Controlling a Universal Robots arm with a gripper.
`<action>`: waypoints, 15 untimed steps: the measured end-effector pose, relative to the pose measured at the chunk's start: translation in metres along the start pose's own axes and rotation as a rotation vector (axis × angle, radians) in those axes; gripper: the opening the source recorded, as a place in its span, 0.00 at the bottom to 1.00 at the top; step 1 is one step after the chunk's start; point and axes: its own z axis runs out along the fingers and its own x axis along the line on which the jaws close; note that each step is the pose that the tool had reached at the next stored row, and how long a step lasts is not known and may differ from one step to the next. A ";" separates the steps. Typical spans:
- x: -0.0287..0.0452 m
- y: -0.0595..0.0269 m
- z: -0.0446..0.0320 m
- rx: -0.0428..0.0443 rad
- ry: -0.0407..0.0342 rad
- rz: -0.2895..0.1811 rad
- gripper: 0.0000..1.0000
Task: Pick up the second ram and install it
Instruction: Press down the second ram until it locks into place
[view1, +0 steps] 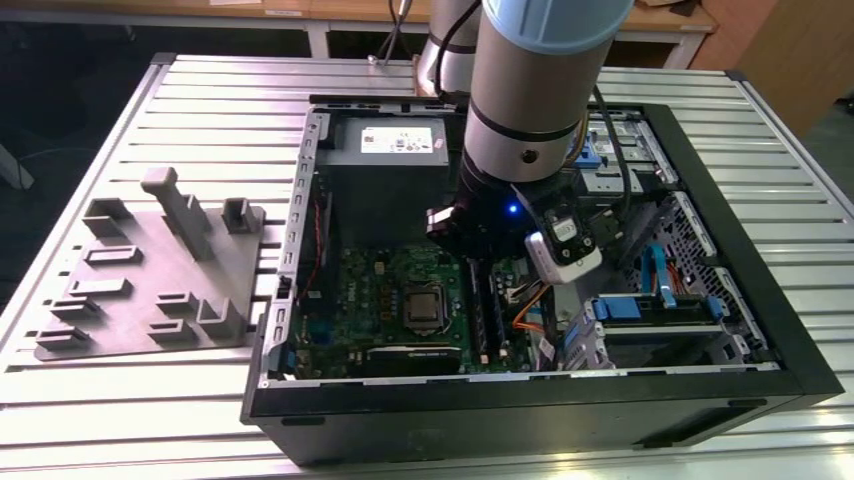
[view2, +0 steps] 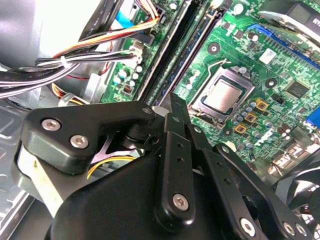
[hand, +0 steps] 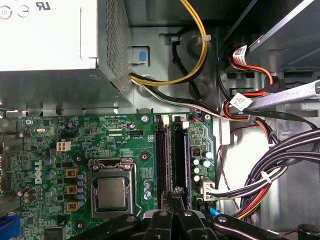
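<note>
My gripper (hand: 175, 192) hangs inside the open computer case (view1: 534, 400), low over the green motherboard (hand: 75, 135). Its two black fingers are pressed together, and nothing shows between them. The tips sit at one end of the pair of long black memory slots (hand: 161, 160). A slim blue-green strip, seen edge-on, runs along the slot farther from the processor. It looks like the second ram (hand: 183, 160) (view2: 186, 56) standing in that slot; how deep it sits I cannot tell. In the exterior view the gripper (view1: 467, 245) is just behind the slots (view1: 481, 310).
The bare processor (hand: 111, 192) lies close beside the slots. Bundled cables (hand: 280, 155) crowd the other side, and the power supply (hand: 50, 45) stands behind. A grey parts fixture (view1: 147, 270) rests on the slatted table at the exterior view's left, outside the case.
</note>
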 end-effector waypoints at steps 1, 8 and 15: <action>0.0000 0.0000 0.0000 0.0000 -0.0001 0.000 0.07; 0.0002 0.0010 -0.0001 0.0004 -0.0003 0.000 0.07; 0.0010 0.0131 0.0011 0.0000 -0.0004 0.000 0.07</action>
